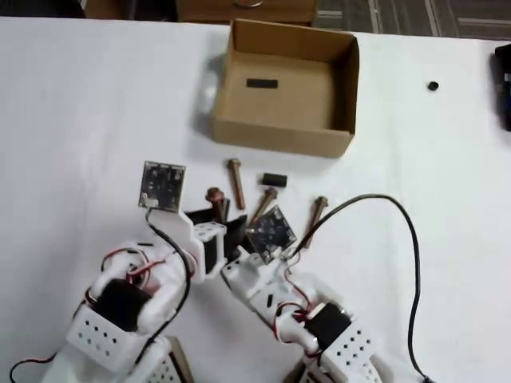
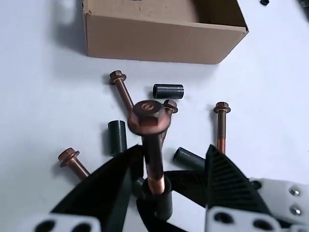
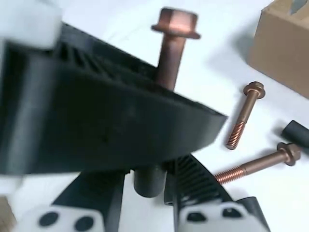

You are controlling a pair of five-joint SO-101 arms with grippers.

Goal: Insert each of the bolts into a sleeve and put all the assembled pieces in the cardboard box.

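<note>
A copper bolt (image 2: 148, 118) stands upright with its tip in a black sleeve (image 2: 159, 198). My right gripper (image 3: 149, 181) is shut on that sleeve (image 3: 149, 180), just above the table. My left gripper (image 2: 175, 149) is open, and its fingers (image 2: 227, 181) straddle the bolt's shaft. One left finger (image 3: 120, 116) crosses in front of the bolt (image 3: 175, 24). In the high view the bolt head (image 1: 214, 194) rises between both arms. Three loose bolts (image 1: 235, 182) (image 1: 265, 201) (image 1: 317, 211) and a sleeve (image 1: 274, 179) lie before the cardboard box (image 1: 283, 137). Two other sleeves (image 2: 117, 137) (image 2: 189, 158) lie close by.
A dark piece (image 1: 262, 83) lies inside the box. A small black object (image 1: 432, 85) sits at the far right, with a dark device (image 1: 503, 76) at the table's edge. A black cable (image 1: 411, 263) loops beside the right arm. Another bolt (image 2: 73, 162) lies near the left gripper.
</note>
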